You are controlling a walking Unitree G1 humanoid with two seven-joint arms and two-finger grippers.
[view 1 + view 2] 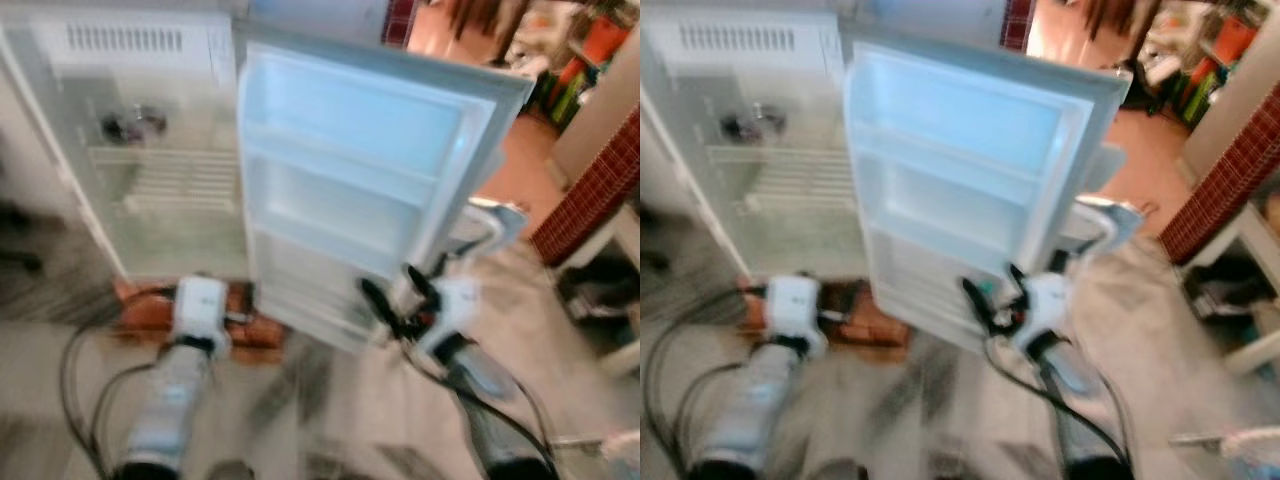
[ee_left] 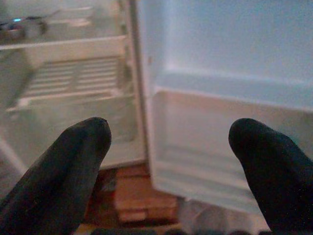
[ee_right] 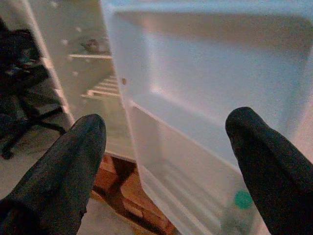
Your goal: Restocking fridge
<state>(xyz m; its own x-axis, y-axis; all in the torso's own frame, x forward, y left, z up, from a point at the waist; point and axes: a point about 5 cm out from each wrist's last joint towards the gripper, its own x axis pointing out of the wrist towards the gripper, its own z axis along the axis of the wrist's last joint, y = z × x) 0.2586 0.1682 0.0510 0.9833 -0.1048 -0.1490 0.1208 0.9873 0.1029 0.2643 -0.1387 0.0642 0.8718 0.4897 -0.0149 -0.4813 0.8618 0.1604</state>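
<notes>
Blurred tiled floor, white fridge (image 1: 160,150), door (image 1: 360,170) open, shelves mostly bare

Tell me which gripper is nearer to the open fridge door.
Right. The right gripper is open just in front of the fridge door's lower shelves. The left gripper, also open, sits off to the door's left, before the fridge's interior.

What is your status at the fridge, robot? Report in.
Left gripper open, empty, facing the fridge. Right gripper open, empty, at the open door. Door shelves mostly bare; green-capped bottle low in door. Nothing blocking.
</notes>
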